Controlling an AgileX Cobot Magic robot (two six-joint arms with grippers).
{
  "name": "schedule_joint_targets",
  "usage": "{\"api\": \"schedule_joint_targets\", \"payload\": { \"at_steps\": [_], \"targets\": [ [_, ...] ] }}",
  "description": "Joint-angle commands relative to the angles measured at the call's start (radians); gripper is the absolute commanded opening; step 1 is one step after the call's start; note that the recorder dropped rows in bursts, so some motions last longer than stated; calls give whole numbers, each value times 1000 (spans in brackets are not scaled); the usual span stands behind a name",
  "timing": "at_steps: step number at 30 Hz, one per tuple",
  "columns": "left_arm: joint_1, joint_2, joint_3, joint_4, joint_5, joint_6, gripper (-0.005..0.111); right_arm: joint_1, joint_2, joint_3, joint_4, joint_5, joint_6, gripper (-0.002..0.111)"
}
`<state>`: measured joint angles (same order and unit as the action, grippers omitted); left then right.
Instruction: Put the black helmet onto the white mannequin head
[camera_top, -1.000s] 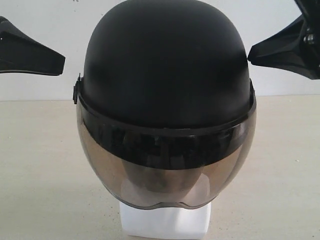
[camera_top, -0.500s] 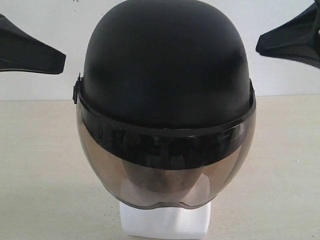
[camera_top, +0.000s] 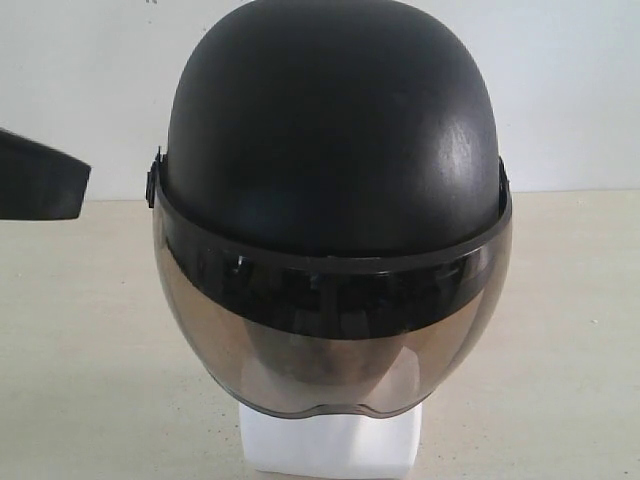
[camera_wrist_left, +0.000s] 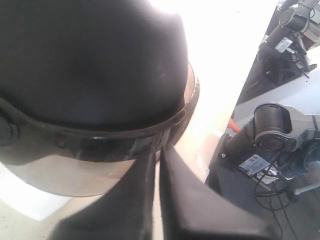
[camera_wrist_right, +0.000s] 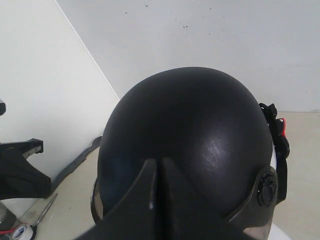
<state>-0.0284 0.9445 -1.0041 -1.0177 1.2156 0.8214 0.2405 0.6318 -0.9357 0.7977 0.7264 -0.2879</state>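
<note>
Mannequin: the white mannequin head (camera_top: 328, 446) is sitting under the black helmet (camera_top: 330, 130); only its blocky neck base is showing plainly.
Face: it is showing only as a dim shape through the helmet's smoky visor (camera_top: 330, 345), too dark to read.
Helmet: it is resting fully on the head, visor down and facing the exterior camera, with the table (camera_top: 80, 350) spreading out below it.
Left gripper (camera_top: 80, 190): it is hanging level with the helmet's visor hinge, off to its side and clear of it, with most of its body cut off by the frame edge.
Left jaws: in the left wrist view they are showing pinched to a thin slit, holding nothing and pointing at the visor rim.
Right gripper (camera_wrist_right: 159, 164): it is showing only in its own wrist view, in front of the helmet's visor side, fingers pressed together and empty; whether it is touching the shell I cannot tell.
Wall (camera_top: 90, 80): it is standing plain and pale behind the helmet.
</note>
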Motion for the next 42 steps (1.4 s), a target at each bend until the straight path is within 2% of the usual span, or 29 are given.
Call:
{"api": "schedule_joint_targets", "payload": {
  "at_steps": [1, 16, 19, 22, 24, 26, 31, 34, 38, 42],
  "targets": [
    [-6, -12, 5, -14, 5, 4, 4, 1, -4, 4, -4, 2, -9, 0],
    [-6, -12, 5, -14, 5, 4, 4, 1, -4, 4, -4, 2, -9, 0],
    [-4, -56, 5, 15, 5, 15, 4, 1, -4, 4, -4, 2, -9, 0],
    [-4, -140, 3, 119, -28, -16, 4, 1, -4, 4, -4, 2, -9, 0],
    [-4, -212, 3, 232, -86, -135, 4, 1, -4, 4, -4, 2, -9, 0],
    [-4, -291, 3, 370, -127, -319, 4, 1, -4, 4, -4, 2, -9, 0],
    [-4, -504, 3, 830, -179, -917, 4, 1, -4, 4, -4, 2, -9, 0],
    [-4, -615, 3, 1011, -186, -1128, 4, 1, -4, 4, -4, 2, -9, 0],
    [-4, -723, 26, 1063, -260, -1095, 4, 1, -4, 4, -4, 2, -9, 0],
    [-4, -803, 152, 1059, -493, -982, 4, 1, -4, 4, -4, 2, -9, 0]
  ]
}}
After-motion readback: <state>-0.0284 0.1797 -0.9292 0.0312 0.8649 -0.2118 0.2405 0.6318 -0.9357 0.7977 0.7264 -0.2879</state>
